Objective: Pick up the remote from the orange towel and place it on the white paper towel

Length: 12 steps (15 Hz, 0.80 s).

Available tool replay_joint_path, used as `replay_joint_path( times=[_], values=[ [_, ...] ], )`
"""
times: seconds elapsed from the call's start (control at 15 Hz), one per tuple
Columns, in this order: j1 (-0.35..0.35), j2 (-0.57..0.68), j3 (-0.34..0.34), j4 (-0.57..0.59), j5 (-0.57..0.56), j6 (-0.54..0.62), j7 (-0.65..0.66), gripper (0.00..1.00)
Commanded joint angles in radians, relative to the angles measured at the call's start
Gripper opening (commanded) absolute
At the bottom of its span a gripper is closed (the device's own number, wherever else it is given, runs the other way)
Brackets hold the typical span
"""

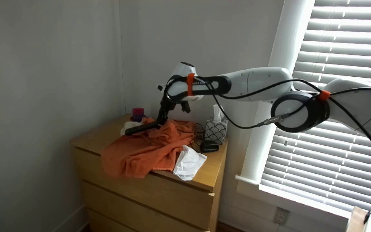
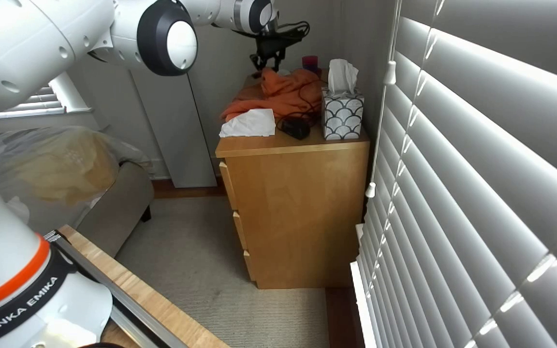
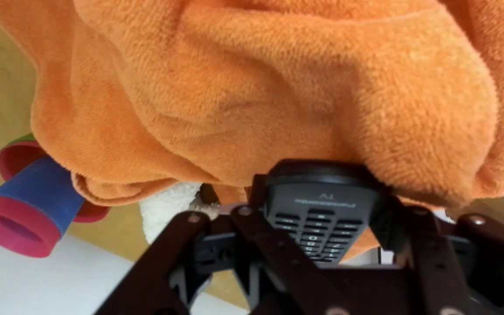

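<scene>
A wooden dresser (image 1: 153, 193) stands near white blinds (image 1: 343, 58), and an orange towel (image 1: 134, 158) lies rumpled across its top. My gripper (image 3: 322, 205) is narrowed onto the remote (image 1: 142, 128), pressing both its sides close to the labelled end; the long free end juts out over the towel. Whether the remote rests on the cloth or just clears it, I cannot tell.

That off-centre hold is my main worry: the overhang could make the remote droop or swivel in my grasp, more so if I swing it across fast. In the wrist view a fold of towel crowds the labelled end, so going sideways before rising could snag the cloth and drag it, perhaps shoving the white paper towel (image 1: 190, 162) next to it. That sheet lies near the dresser's front edge; if I let go with the free end pointing outward, the remote may tip off. Coming in too low, I might crumple the paper or knock the black adapter (image 1: 209, 146) beside it.
</scene>
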Motion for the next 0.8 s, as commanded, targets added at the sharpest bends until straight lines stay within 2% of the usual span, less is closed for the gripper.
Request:
replay_joint_path(
  times=[0.0, 0.2, 0.33, 0.6, 0.73],
  values=[
    [-0.034, -0.032, 0.050, 0.010, 0.060, -0.044, -0.003, 0.31],
    [-0.056, -0.042, 0.093, 0.013, 0.107, -0.018, -0.016, 0.31],
    [-0.053, -0.045, 0.080, 0.018, 0.099, 0.014, 0.012, 0.31],
    [-0.062, -0.087, 0.074, -0.009, 0.089, -0.067, 0.014, 0.31],
    [-0.084, -0.108, 0.108, -0.030, 0.106, -0.147, -0.078, 0.31]
  ],
)
